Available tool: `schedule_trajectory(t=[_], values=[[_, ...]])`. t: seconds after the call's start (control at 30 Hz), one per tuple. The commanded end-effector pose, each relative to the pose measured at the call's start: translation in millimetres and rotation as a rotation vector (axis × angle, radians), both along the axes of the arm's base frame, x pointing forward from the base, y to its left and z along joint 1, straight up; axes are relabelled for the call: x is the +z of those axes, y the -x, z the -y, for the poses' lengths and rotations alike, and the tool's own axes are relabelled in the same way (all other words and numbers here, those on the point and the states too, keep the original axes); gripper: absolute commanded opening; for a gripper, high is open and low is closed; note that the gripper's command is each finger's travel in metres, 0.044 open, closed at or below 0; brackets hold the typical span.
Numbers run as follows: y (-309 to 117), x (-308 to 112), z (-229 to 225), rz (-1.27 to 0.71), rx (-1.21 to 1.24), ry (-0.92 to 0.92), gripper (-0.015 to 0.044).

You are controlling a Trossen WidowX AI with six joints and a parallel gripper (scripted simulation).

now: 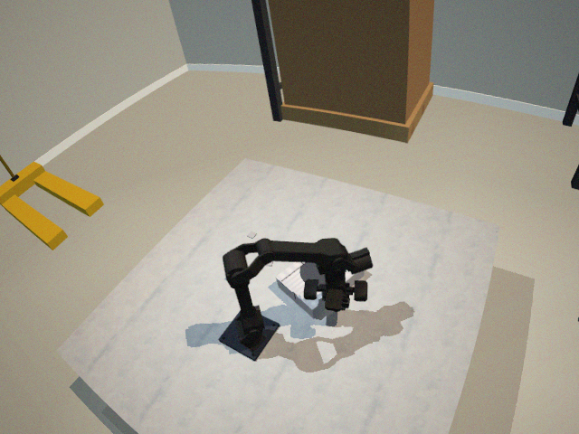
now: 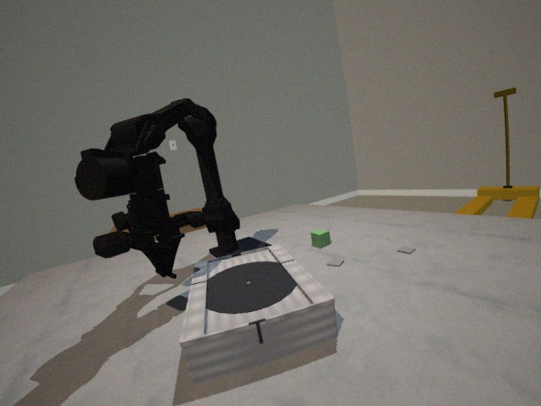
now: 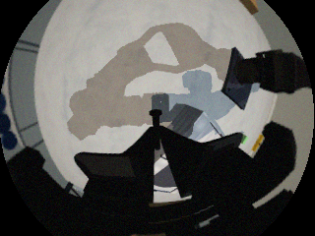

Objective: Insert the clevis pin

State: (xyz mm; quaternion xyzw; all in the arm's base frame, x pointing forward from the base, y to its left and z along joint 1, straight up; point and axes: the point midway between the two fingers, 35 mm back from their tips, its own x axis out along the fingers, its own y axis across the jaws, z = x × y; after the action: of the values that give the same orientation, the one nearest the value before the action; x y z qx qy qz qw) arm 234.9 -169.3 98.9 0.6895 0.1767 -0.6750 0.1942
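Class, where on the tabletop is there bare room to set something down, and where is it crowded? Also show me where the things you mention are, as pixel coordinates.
Bare patches: right of the tray (image 2: pixel 262 349) in the exterior view, in front of the two small flat tiles (image 2: pixel 336 262) (image 2: pixel 406 249); and between those tiles. Crowded: the strip between tray and arm base (image 1: pixel 270 325) (image 2: pixel 262 242), with the gripper (image 2: pixel 168 275) (image 3: pixel 156 129) close by.

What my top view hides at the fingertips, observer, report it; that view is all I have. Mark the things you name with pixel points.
Observer: The gripper (image 1: pixel 336 301) (image 2: pixel 165 273) (image 3: pixel 156 129) is shut on the pin (image 2: pixel 173 276) (image 3: pixel 156 118).
Operator: Now report the middle of the disc (image 1: pixel 310 272) (image 2: pixel 231 294) (image 3: pixel 164 177).
Observer: The exterior view shows its hole as a small light spot, with no pin in it.
Operator: Name anything on the table that the arm hides from me.
Observer: A green block (image 2: pixel 319 238) (image 3: pixel 244 139), standing apart from the tray (image 1: pixel 292 281) (image 2: pixel 218 349) (image 3: pixel 183 120).
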Motion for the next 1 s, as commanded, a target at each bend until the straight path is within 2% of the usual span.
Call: schedule_trajectory(t=[0.0, 0.4, 0.97], values=[[1, 0, -1, 0.001, -0.124, -0.006, 0.0000], [1, 0, -1, 0.007, -0.515, -0.016, 0.0000], [0, -13, 0, 0.007, -0.520, -0.016, 0.0000]])
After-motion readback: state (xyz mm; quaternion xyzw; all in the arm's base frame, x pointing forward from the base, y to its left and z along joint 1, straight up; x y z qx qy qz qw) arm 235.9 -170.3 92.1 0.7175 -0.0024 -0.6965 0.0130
